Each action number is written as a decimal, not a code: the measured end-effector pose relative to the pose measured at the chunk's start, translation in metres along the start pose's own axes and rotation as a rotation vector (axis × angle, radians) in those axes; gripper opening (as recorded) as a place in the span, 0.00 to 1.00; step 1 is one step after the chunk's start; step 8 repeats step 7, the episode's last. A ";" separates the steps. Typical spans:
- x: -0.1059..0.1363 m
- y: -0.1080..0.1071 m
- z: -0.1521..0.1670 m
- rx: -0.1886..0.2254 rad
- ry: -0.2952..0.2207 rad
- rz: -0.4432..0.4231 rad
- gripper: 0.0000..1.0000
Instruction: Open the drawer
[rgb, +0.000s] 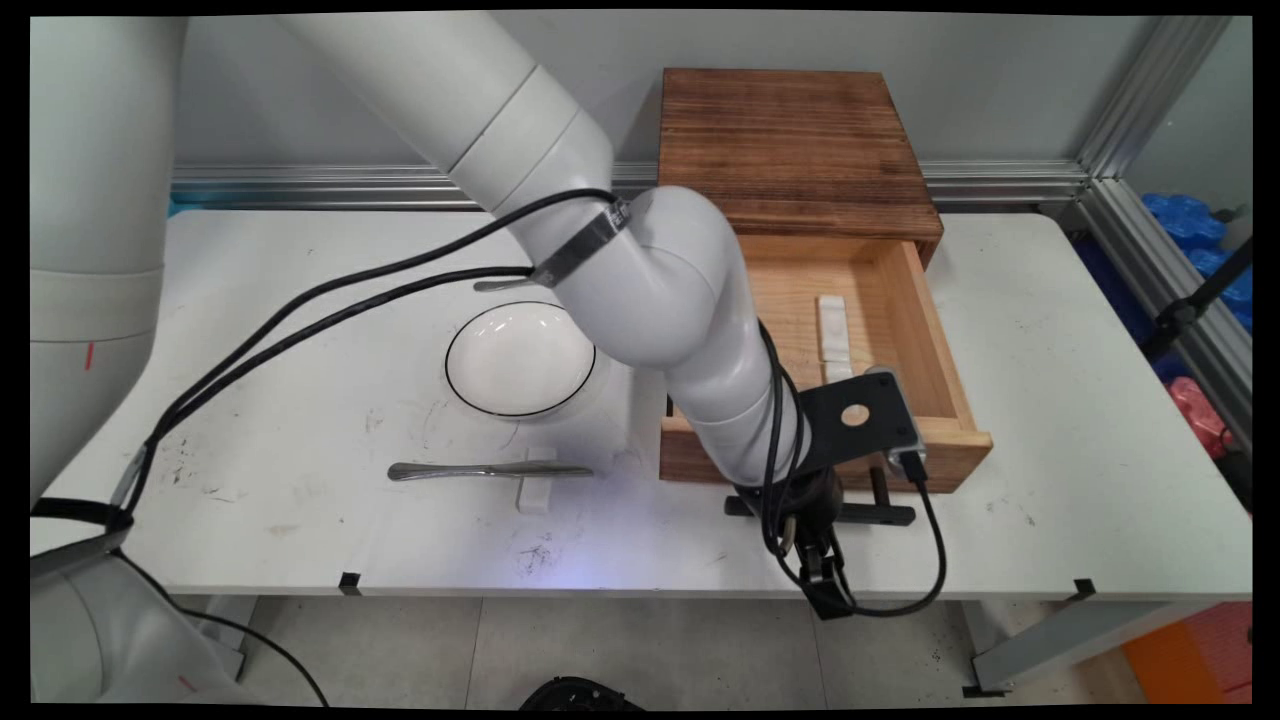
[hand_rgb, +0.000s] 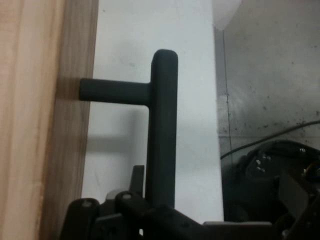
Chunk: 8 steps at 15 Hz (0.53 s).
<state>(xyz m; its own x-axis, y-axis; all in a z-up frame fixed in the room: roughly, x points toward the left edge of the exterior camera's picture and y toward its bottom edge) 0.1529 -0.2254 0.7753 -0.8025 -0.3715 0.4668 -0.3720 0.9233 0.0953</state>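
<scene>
The claw (rgb: 820, 560) sits at the desk's (rgb: 1050, 520) near edge, open around the black handle (rgb: 880, 514) of the drawer (rgb: 905, 330). Risk here, I'd judge: the drawer looks well extended, so a further tug could drag it right out, or shift the wooden box (rgb: 795, 150). Inside lie white blocks (rgb: 832, 330). Left, a knife (rgb: 490, 470) on its rest (rgb: 535, 495); beyond, the bowl (rgb: 520, 358).
</scene>
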 end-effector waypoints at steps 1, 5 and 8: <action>-0.001 0.002 0.000 -0.003 -0.002 0.002 1.00; -0.003 0.008 0.000 -0.007 -0.009 0.012 1.00; -0.004 0.009 0.000 -0.008 -0.012 0.017 1.00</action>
